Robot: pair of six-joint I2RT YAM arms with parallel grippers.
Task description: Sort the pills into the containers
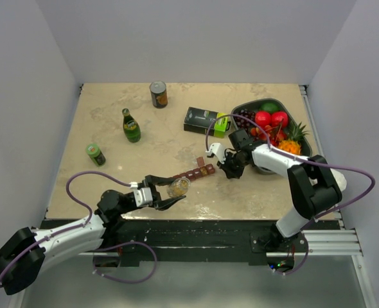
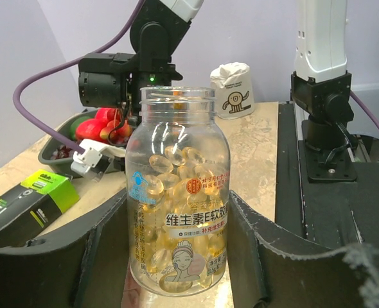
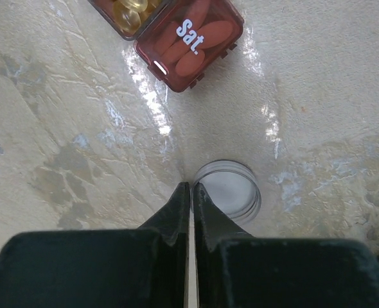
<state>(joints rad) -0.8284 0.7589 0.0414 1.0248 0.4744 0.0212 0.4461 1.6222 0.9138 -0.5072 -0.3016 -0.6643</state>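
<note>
Here, the containers (image 3: pixel 189 42) lie ahead of the right claw (image 3: pixel 191 190) — apart.

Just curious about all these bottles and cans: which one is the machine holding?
The clear pill bottle of yellow capsules, clamped in the left end effector. The green glass bottle, the dark can and the small green jar stand free on the table.

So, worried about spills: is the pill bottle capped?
Uncapped: the pill bottle has a bare neck; a clear cap lies on the table.
</note>
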